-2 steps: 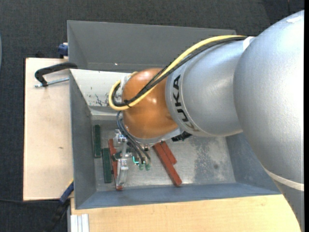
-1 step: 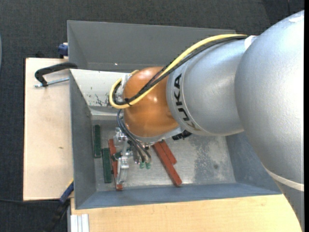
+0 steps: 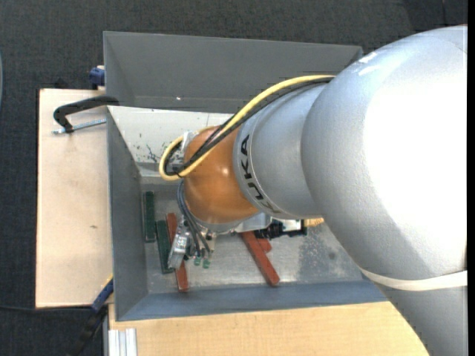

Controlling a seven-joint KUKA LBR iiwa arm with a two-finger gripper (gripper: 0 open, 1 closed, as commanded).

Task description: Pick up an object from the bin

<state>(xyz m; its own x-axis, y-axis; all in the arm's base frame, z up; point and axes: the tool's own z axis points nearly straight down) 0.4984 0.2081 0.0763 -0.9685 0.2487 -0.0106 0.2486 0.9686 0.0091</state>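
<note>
Grey bin (image 3: 223, 69), red sticks (image 3: 264, 262), green sticks (image 3: 149, 216)

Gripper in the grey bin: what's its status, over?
Gripper low at the grey metal bin's view-left end. Over a reddish-brown flat stick. Dark green flat sticks crowd alongside.

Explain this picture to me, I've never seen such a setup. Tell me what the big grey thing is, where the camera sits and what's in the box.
The big grey shape is a robot arm, reaching in from the right. The camera looks down from above, slightly to one side. The orange cover and yellow cable are parts of the arm's wrist. Below them its gripper is low inside the grey metal bin, towards its front-left corner. Beside it on the floor lie dark green bars and reddish-brown sticks. Whether it holds anything cannot be told.
</note>
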